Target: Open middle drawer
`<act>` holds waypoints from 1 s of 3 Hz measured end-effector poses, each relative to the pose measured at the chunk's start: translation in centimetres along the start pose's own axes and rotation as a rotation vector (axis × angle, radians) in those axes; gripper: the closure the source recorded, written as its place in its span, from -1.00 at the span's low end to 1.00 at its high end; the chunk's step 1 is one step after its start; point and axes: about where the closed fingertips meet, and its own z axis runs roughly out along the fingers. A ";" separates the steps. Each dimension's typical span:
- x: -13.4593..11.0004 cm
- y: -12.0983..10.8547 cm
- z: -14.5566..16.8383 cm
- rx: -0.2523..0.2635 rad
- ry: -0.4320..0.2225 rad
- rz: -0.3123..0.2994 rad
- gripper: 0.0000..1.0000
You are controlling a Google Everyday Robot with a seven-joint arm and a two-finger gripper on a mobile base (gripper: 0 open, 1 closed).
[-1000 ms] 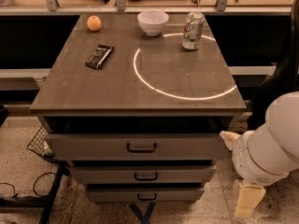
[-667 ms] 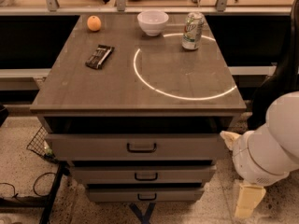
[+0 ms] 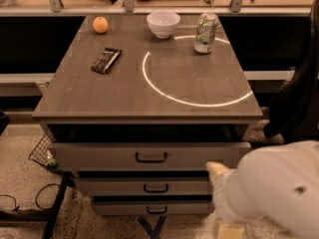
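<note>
The middle drawer [image 3: 114,185] is the second of three grey-taupe drawers in the cabinet, with a flat low front and a small dark loop handle [image 3: 155,187]. Its front sits a little behind the top drawer's front. My white arm [image 3: 279,193] fills the lower right corner. My gripper [image 3: 218,172] shows as two cream-coloured tips, one in front of the right end of the middle drawer, well right of the handle. The other tip shows below, at the bottom edge.
The top drawer [image 3: 99,156] stands slightly pulled out, and the bottom drawer [image 3: 114,209] lies below. On the cabinet top [image 3: 99,93] are an orange [image 3: 100,25], a white bowl [image 3: 163,24], a can [image 3: 206,32] and a dark snack bar [image 3: 106,59]. A wire basket [image 3: 42,153] and cables lie at the left.
My arm has moved down and to the left, bringing the upper cream tip from beside the top drawer's right end to the middle drawer's right end. The drawers have not moved.
</note>
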 end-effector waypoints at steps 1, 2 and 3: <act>-2.8 3.1 5.7 -0.022 0.025 -0.056 -1.00; -5.3 5.0 10.6 -0.053 0.058 -0.184 -1.00; -7.1 4.9 13.7 -0.063 0.082 -0.264 -1.00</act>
